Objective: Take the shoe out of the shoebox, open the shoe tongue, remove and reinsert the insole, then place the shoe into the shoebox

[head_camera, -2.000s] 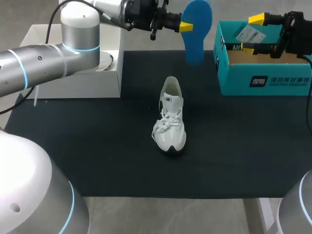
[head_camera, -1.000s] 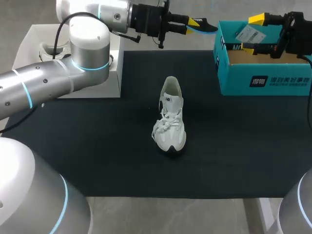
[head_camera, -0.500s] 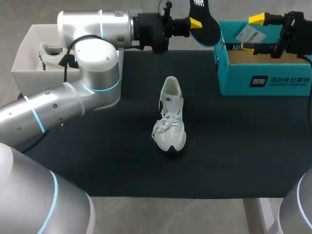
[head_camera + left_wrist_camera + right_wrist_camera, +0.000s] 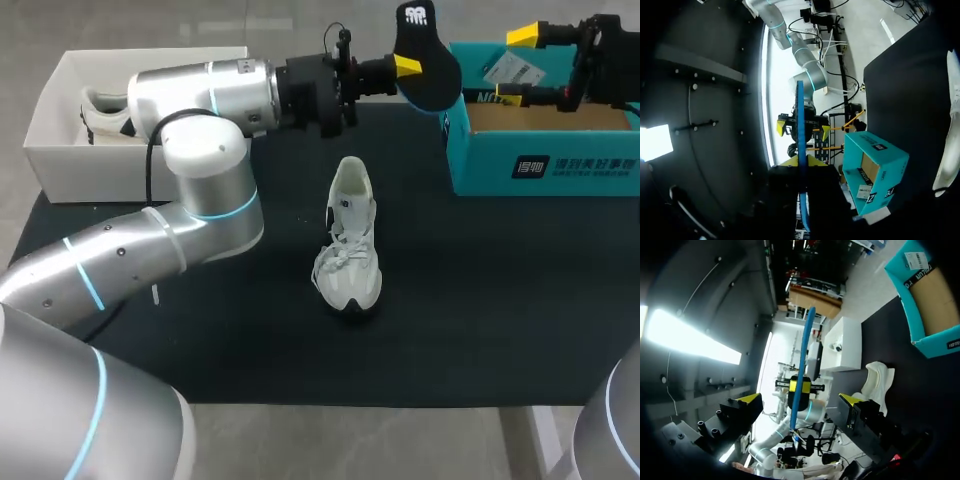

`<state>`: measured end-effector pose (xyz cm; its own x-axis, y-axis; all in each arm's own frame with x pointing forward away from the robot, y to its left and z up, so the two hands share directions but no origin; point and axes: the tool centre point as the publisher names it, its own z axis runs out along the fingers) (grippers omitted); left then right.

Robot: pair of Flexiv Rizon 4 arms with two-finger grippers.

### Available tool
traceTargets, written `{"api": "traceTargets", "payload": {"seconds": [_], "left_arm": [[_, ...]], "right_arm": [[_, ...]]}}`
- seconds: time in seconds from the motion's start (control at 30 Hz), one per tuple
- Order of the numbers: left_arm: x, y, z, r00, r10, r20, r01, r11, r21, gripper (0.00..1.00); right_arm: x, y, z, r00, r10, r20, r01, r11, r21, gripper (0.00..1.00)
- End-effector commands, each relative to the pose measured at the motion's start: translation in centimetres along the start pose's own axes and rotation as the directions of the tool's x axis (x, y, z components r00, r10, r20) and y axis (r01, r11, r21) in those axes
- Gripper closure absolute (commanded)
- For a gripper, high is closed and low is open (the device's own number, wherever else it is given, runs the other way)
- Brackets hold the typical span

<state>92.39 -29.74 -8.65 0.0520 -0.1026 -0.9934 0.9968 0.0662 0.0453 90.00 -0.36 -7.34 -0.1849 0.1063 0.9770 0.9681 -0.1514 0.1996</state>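
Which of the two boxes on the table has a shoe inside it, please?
The white box at the left rear: a shoe lies inside it, whereas the teal shoebox shows only bare cardboard.

The white lace-up fabric sneaker point(image 4: 348, 250) is white throughout, with a dark sole edge at the toe. The flat foam insole point(image 4: 425, 60) shows a black face with a white mark in the head view and a blue edge in both wrist views. The rectangular cardboard shoebox point(image 4: 545, 165) is teal outside with white print and brown inside. The counter point(image 4: 480, 300) is black. The left tool point(image 4: 405, 66) and right tool point(image 4: 520, 68) have black bodies and yellow tips.
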Motion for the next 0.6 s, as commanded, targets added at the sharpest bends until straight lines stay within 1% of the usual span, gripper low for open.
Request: {"api": "traceTargets", "payload": {"seconds": [0.03, 0.13, 0.2, 0.27, 0.33, 0.37, 0.43, 0.6], "left_arm": [[-0.1, 0.5, -0.2, 0.998, 0.029, -0.049, -0.024, 0.995, 0.100, 1.00], [0.1, 0.5, 0.1, 0.998, 0.026, -0.050, -0.021, 0.994, 0.103, 1.00], [0.1, 0.5, 0.4, 0.999, 0.022, -0.047, -0.017, 0.994, 0.104, 1.00], [0.2, 0.4, 0.8, 0.999, 0.022, -0.043, -0.018, 0.994, 0.108, 1.00], [0.3, 0.4, 1.1, 0.999, 0.022, -0.039, -0.017, 0.994, 0.110, 1.00], [0.4, 0.4, 1.3, 0.999, 0.023, -0.036, -0.019, 0.994, 0.112, 1.00], [0.6, 0.4, 1.8, 0.999, 0.024, -0.030, -0.020, 0.993, 0.115, 1.00], [0.9, 0.5, 2.8, 1.000, 0.020, -0.021, -0.018, 0.992, 0.124, 1.00]], "right_arm": [[0.2, 1.5, 0.4, 1.000, 0.007, 0.029, -0.009, 0.998, 0.065, 0.07], [0.1, 1.9, 0.8, 0.999, 0.009, 0.039, -0.012, 0.997, 0.081, 0.13], [0.0, 1.9, 1.1, 0.999, 0.014, 0.038, -0.018, 0.996, 0.091, 0.14], [-0.1, 1.9, 1.5, 0.999, 0.021, 0.039, -0.025, 0.995, 0.101, 0.20], [-0.1, 1.8, 2.1, 0.998, 0.027, 0.049, -0.033, 0.992, 0.118, 0.23], [-0.3, 1.8, 2.4, 0.998, 0.028, 0.062, -0.036, 0.991, 0.129, 0.24], [-0.4, 1.7, 3.0, 0.997, 0.031, 0.067, -0.040, 0.989, 0.139, 0.22], [-0.4, 1.8, 4.2, 0.996, 0.035, 0.087, -0.049, 0.985, 0.163, 0.25]]}}
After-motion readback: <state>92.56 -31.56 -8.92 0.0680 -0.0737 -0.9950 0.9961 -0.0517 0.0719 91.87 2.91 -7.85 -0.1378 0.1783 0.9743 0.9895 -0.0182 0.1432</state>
